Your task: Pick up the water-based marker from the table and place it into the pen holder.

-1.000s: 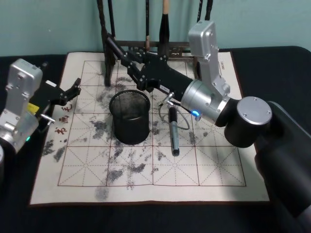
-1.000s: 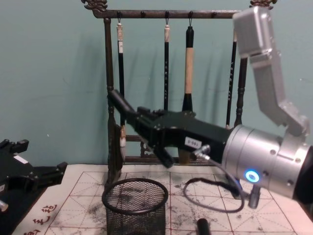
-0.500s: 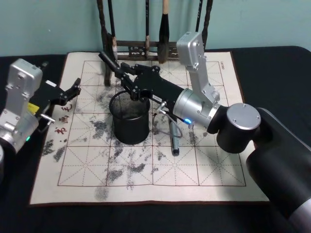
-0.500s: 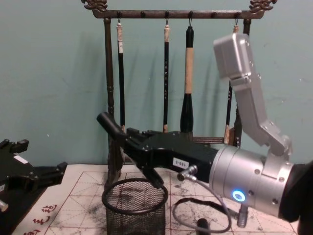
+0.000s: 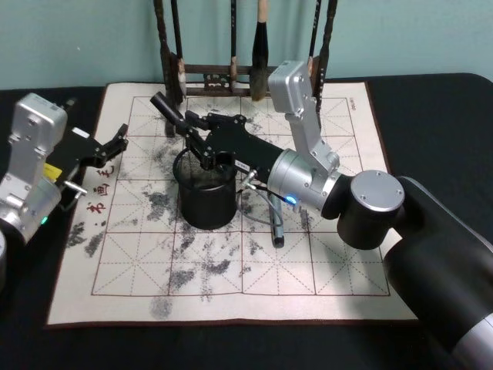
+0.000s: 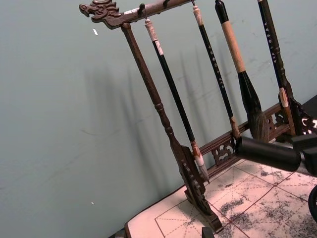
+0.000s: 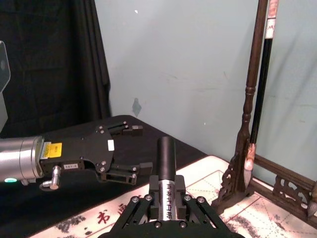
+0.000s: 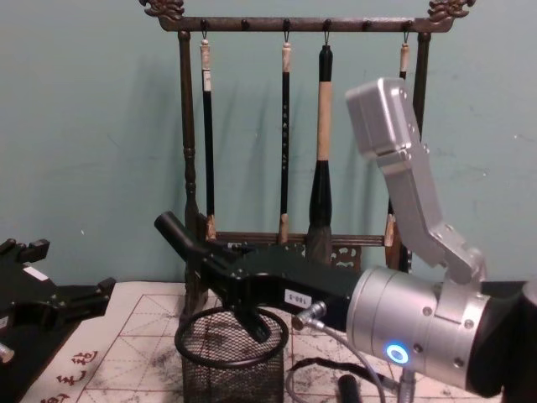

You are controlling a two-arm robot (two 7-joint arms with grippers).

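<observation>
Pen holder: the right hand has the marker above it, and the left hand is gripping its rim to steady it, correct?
No. The head view shows the left hand parked well left of the pen holder, not touching it. The right hand does hold the marker above it.

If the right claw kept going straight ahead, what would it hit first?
Likely the teal wall: the right gripper, with its marker, aims past the brush rack's post; depth unclear.

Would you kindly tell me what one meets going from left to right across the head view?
left gripper → water-based marker, clamped in the right gripper → pen holder → loose pen lying flat
</observation>
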